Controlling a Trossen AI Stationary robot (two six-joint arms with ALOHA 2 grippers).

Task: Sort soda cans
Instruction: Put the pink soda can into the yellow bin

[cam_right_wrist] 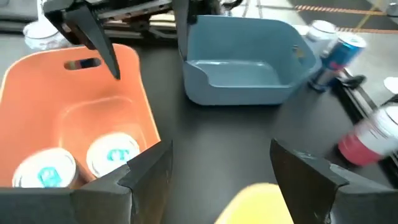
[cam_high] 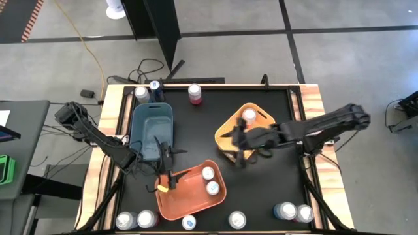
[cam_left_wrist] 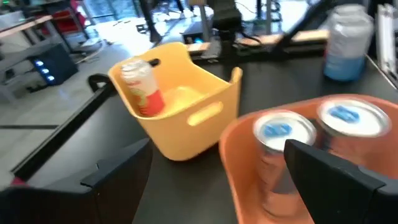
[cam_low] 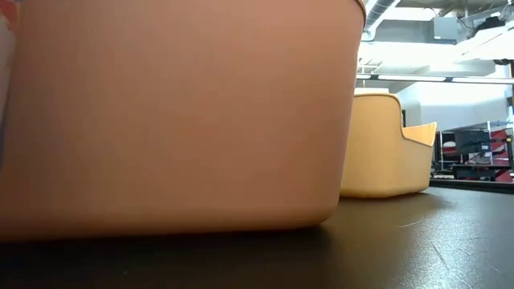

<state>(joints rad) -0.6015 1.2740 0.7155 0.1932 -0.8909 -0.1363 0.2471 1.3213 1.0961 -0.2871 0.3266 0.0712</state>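
Beyond table edge, floor cable in high and right wrist views.

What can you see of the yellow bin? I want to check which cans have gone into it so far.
The yellow bin is a rounded plastic tub with smooth walls, one taller side and a slot handle cut into its wall. It stands upright on the black table, right of centre, apart from the orange bin. One can stands inside against a wall: silver top, red and pale body. No other can shows in it. The right gripper hangs over its rim, open and holding nothing.
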